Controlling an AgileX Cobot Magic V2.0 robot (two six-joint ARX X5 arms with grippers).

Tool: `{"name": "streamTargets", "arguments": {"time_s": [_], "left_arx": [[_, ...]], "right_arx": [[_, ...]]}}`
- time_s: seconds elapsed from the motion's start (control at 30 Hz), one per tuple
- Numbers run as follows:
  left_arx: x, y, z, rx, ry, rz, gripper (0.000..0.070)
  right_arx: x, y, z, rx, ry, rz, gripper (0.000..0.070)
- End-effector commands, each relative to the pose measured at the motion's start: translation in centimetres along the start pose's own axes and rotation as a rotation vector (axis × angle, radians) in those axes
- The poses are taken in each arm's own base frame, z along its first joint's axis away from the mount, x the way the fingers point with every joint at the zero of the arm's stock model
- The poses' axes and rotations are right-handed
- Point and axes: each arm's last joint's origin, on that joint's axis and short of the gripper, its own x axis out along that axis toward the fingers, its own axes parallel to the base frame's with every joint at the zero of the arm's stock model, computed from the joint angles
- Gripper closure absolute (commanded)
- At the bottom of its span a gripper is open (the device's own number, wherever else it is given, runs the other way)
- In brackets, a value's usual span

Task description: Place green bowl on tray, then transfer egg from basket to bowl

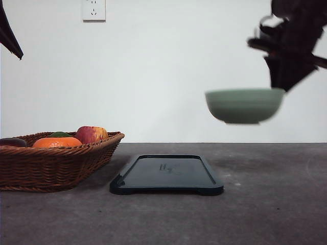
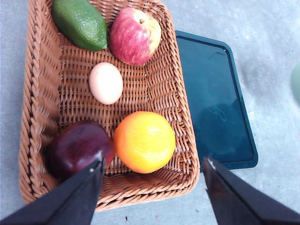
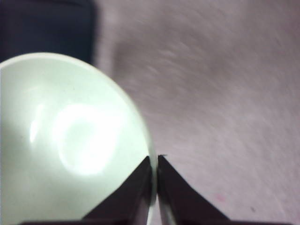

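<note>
From above, my left claw [image 2: 150,171] hangs with its fingers wide apart over the basket [image 2: 37,93]. That wrist camera shows me the egg [image 2: 106,83], pale and lying in the basket's middle between the avocado [image 2: 79,23], apple [image 2: 135,35], orange [image 2: 144,141] and a dark purple fruit [image 2: 75,149]. Facing forward, the wicker rim hides the egg entirely. The tray [image 1: 166,174] lies bare on the table [image 1: 276,204], just beside the basket. To its right my right claw [image 3: 154,187] is clamped on the rim of the green bowl [image 1: 244,104], held high in the air, blurred; my arm is cut off at the frame's edge.
</note>
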Motion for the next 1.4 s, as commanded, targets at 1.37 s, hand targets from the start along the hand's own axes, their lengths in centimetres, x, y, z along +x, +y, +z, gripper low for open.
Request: {"name": "streamTargets", "arguments": {"time_s": [1.37], "left_arx": [[-0.3,-0.2,0.6,0.027,-0.021,-0.007,0.0274]], "right_arx": [[13.6,9.2,2.2,-0.173,0.061,0.079,0.07]]}}
